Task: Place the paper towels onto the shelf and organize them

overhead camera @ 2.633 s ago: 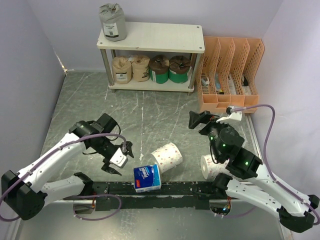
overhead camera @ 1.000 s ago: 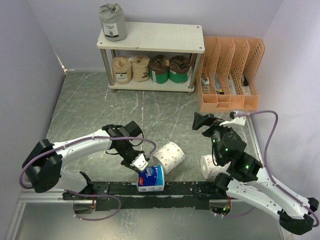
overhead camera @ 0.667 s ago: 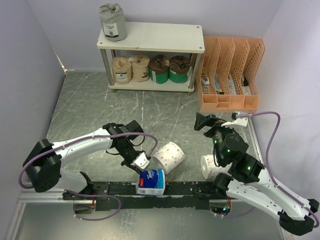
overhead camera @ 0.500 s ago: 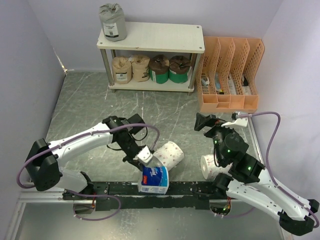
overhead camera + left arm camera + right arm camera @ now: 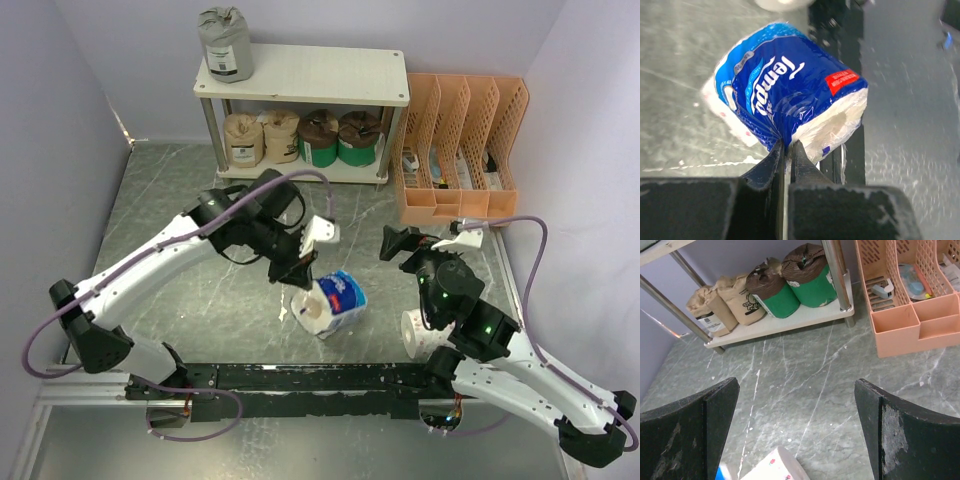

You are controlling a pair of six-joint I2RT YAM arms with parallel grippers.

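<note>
The shelf [image 5: 320, 75] sits upper centre. Mid-frame, the left gripper [image 5: 300, 270] pinches the blue-and-white roll [image 5: 337, 298] by its wrapper. The right gripper [image 5: 400, 243], centre right, gapes wide, holding nothing. Transport looks in hand; next, carry the roll to the shelf's top board.
</note>
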